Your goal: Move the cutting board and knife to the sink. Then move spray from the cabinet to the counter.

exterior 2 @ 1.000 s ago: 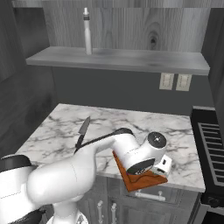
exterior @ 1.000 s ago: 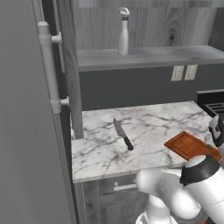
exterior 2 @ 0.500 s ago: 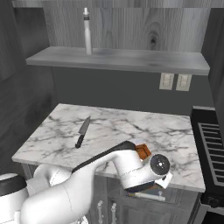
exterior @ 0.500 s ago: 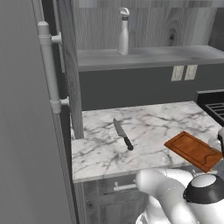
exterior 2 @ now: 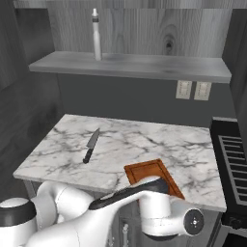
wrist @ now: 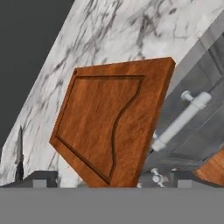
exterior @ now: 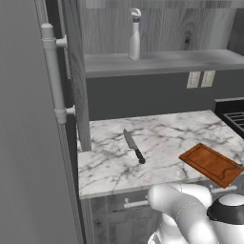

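Nearest the camera on the hand, the gripper [wrist: 105,180] sits low at the front edge of the table [exterior: 167,138], its two dark tips just breaking the bottom of the hand view, and whether they are spread or pinched I cannot tell; nothing visibly sits between them. Right in front of them the cutting board [wrist: 111,122] lies at the table's front corner, and in the left base view one corner of it juts out past the edge over the drawer fronts. That overhang is the main risk: a nudge from below or from the side could tip the board off the table, or slide it further along rather than lift it, and a grasp on the thin rim alone would probably let a flat wooden slab swing or slip. The silver bar handle [wrist: 179,120] of the drawer is close beside the hand, so a careless rise could snag on it. The arm's forearm and wrist pass in front of the board in the right base view, hiding part of it, which makes alignment hard to judge. Further back the knife [exterior: 134,146] lies flat on the marble, well apart from the board, handle toward the front; it seems safe from a stray sweep. Farthest off, the spray [exterior: 134,41] stands upright on the open shelf of the cabinet [exterior: 167,62], not yet moved.
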Robot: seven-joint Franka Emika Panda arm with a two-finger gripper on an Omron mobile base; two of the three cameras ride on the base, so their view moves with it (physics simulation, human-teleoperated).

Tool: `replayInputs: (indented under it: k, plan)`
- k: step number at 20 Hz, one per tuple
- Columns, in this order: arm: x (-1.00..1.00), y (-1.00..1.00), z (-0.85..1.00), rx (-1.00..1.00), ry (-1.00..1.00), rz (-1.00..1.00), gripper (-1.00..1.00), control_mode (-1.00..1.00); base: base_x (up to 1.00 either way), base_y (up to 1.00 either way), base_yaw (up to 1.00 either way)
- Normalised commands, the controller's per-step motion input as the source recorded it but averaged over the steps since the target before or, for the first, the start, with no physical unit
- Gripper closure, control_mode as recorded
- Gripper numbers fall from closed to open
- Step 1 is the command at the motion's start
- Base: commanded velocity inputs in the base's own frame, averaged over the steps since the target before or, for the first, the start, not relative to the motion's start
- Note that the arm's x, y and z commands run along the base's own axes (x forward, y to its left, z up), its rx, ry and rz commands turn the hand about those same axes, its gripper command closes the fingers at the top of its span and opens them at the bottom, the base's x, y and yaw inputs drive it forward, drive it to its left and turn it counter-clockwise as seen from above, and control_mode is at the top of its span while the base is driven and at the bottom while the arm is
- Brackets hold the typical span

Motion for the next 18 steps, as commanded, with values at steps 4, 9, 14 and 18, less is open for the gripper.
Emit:
replayInputs:
  k: [4,9,14,18]
  plan:
    - [-0.09,-0.28,0.0,0.36,0.0,-0.22,-1.0,-1.0,0.0,0.0,0.0]
    - [-0.03,-0.23,0.0,0.3,0.0,-0.17,-1.0,-1.0,0.0,0.0,0.0]
    - [0.0,0.0,-0.07,0.07,0.0,-0.04,-1.0,-1.0,0.0,0.0,0.0]
    - [0.02,0.04,-0.22,0.0,0.0,0.0,-1.0,-1.0,0.0,0.0,0.0]
